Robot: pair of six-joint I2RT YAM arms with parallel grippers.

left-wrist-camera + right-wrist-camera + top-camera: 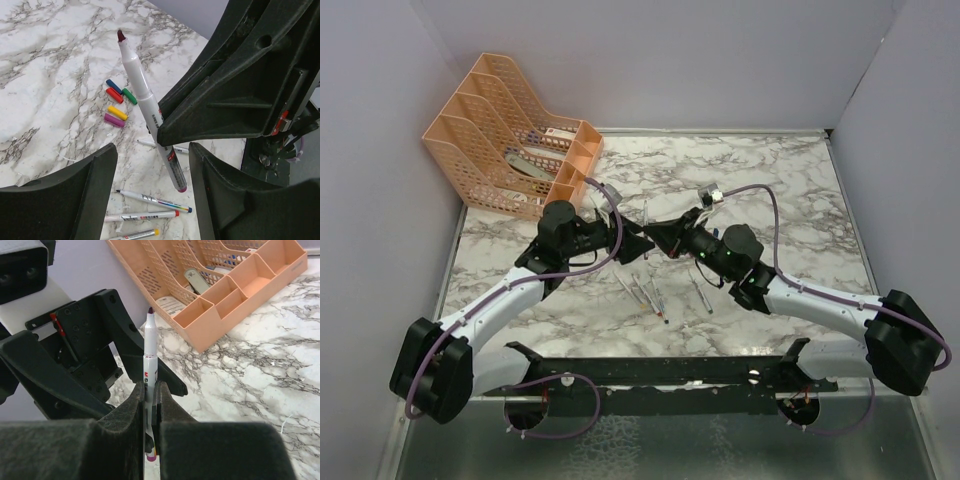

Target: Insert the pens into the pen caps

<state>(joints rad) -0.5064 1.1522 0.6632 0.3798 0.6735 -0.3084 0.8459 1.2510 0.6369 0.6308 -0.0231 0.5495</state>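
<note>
My right gripper is shut on a purple-tipped white pen and holds it upright above the table; the pen also shows in the left wrist view. My left gripper is open and empty, its jaws either side of the pen's lower end without touching it. The two grippers meet at the table's middle, left gripper and right gripper. Five caps lie together on the marble: blue, green, red, yellow, purple. Several other pens lie below the grippers.
Orange perforated file trays stand at the back left, with pale objects inside. They also show in the right wrist view. Loose pens lie on the marble table just in front of the grippers. Grey walls close in the sides and back.
</note>
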